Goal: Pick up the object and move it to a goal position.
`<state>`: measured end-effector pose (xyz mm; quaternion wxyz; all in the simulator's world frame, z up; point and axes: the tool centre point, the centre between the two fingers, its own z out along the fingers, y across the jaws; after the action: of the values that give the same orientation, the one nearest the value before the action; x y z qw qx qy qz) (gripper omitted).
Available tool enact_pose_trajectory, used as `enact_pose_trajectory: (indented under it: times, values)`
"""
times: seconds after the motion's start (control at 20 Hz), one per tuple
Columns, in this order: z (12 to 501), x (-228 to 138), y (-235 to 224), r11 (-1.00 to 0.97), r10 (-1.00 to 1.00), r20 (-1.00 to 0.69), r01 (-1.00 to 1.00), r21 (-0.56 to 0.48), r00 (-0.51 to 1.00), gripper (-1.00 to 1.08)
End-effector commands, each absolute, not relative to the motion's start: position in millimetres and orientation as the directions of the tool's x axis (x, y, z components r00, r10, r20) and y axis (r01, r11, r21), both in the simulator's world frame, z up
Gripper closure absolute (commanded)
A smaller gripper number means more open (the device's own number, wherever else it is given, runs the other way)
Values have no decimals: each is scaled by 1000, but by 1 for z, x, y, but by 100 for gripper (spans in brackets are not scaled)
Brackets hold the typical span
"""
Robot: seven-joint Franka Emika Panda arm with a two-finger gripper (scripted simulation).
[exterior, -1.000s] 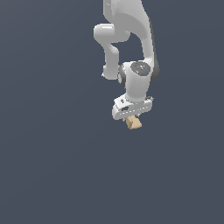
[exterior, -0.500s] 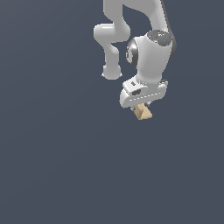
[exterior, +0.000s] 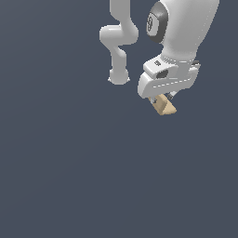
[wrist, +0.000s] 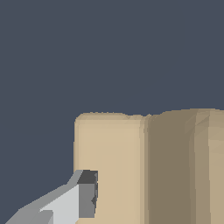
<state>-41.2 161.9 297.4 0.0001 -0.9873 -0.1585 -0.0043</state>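
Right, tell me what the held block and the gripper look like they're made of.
The block: tan, matte, flat-faced, so it looks like plain wood, though no grain shows in this render. The gripper: smooth white casing, likely plastic or painted metal; in the wrist view its finger ends in a dark grey pad, possibly rubber.

In the exterior view we see only the lower part of the block (exterior: 163, 105); its top is hidden under the gripper (exterior: 162, 98), whose fingertips we can just make out. The arm (exterior: 183, 28) runs off the top edge. In the wrist view the block (wrist: 131, 166) is cut off by the frame, and we see one fingertip (wrist: 86, 192) only.
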Motion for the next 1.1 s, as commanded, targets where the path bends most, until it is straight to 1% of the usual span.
enact_pose_trajectory:
  times: [0.0, 0.4, 1.05]
  values:
    - [315, -40, 168, -950, 312, 5, 312, 1, 950, 108]
    - [347, -35, 179, -950, 311, 1, 311, 0, 950, 108]
    - [359, -30, 183, -950, 311, 1, 311, 0, 950, 108]
